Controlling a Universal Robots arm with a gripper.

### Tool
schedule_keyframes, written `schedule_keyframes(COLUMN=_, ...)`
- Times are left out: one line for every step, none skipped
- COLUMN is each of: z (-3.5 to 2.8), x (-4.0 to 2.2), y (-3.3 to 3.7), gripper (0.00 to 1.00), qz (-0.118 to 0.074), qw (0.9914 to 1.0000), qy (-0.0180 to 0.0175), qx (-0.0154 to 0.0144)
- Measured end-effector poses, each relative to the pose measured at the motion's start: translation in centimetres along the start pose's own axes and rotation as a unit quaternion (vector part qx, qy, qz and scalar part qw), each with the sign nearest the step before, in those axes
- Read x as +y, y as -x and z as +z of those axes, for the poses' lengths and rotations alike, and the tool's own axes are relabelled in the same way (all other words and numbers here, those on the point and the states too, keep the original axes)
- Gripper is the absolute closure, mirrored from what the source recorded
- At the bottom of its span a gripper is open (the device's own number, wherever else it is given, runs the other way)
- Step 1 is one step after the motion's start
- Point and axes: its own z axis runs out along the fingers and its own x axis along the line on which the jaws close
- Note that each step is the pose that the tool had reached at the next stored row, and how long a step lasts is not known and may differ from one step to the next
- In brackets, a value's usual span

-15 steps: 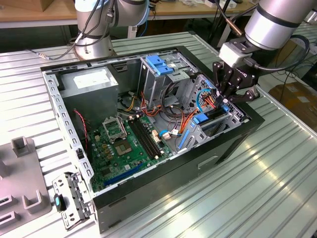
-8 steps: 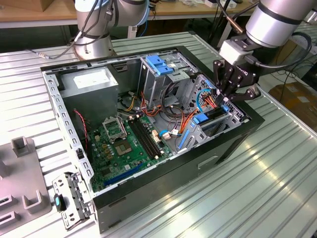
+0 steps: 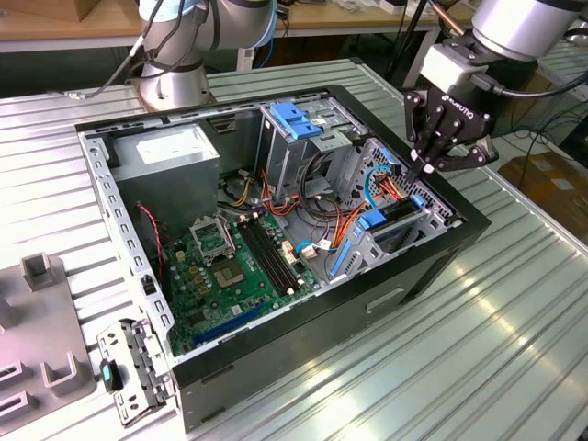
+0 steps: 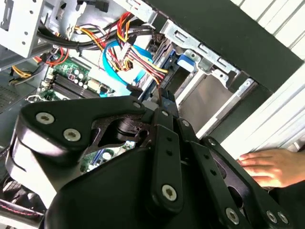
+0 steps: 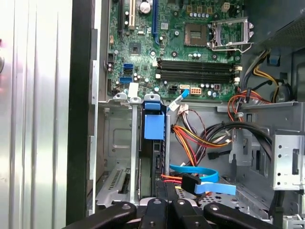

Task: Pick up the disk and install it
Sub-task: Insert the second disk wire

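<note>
The disk [image 5: 153, 128] stands edge-on in the lower drive bay at the front of the open computer case [image 3: 276, 344]. Its blue rail end [image 3: 372, 220] faces up between the bay's metal walls. My gripper [image 3: 425, 171] hangs just above that bay, close to the blue data cable [image 5: 209, 177] and the red-and-yellow wires. In both wrist views the fingers meet at the tips, shut, with nothing between them [image 4: 164, 98] [image 5: 163, 190]. The tips sit a little off the disk's blue end, and I cannot tell whether they touch it.
Inside the case lie the green motherboard [image 3: 225, 262], the grey power-supply box [image 3: 175, 156] and the upper drive cage with its blue latch [image 3: 294, 119]. A person's hand [image 4: 267, 167] rests on the ribbed table beside the case. Loose brackets [image 3: 133, 367] lie at the exterior view's left.
</note>
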Motion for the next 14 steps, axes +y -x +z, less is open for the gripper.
schedule_keyframes(z=-0.04, x=0.18, y=0.01, gripper=0.89, qz=0.0, qw=1.0, qy=0.0015, qx=-0.0001)
schedule_keyframes(z=-0.18, x=0.23, y=0.06, gripper=0.89, qz=0.0, qw=1.0, qy=0.0026, qx=0.0)
schedule_keyframes(z=-0.43, x=0.23, y=0.12, gripper=0.89, qz=0.0, qw=1.0, qy=0.0029, qx=-0.0001)
schedule_keyframes(z=-0.79, x=0.24, y=0.23, gripper=0.89, qz=0.0, qw=1.0, qy=0.0032, qx=-0.0001)
schedule_keyframes(z=-1.11, x=0.24, y=0.35, gripper=0.89, qz=0.0, qw=0.99999, qy=0.0038, qx=0.0004)
schedule_keyframes(z=-1.2, x=0.24, y=0.49, gripper=0.89, qz=0.0, qw=0.99999, qy=0.0051, qx=0.0003)
schedule_keyframes(z=-1.25, x=0.23, y=0.75, gripper=0.89, qz=0.0, qw=0.99997, qy=0.0083, qx=0.0009)
schedule_keyframes(z=-1.26, x=0.23, y=1.06, gripper=0.89, qz=0.0, qw=0.99993, qy=0.0118, qx=0.0021)
schedule_keyframes(z=-1.25, x=0.21, y=1.44, gripper=0.89, qz=0.0, qw=0.99988, qy=0.015, qx=0.0038)
schedule_keyframes(z=-1.23, x=0.2, y=1.86, gripper=0.89, qz=0.001, qw=0.99982, qy=0.018, qx=0.0064)
schedule_keyframes(z=-1.22, x=0.2, y=2.22, gripper=0.89, qz=0.001, qw=0.99974, qy=0.0206, qx=0.0099)
schedule_keyframes(z=-1.2, x=0.2, y=2.39, gripper=0.89, qz=0.001, qw=0.99968, qy=0.0218, qx=0.013)
schedule_keyframes(z=-1.21, x=0.19, y=2.69, gripper=0.89, qz=0.001, qw=0.99957, qy=0.0223, qx=0.0193)
schedule_keyframes(z=-1.19, x=0.18, y=2.89, gripper=0.89, qz=0.001, qw=0.99947, qy=0.0225, qx=0.0235)
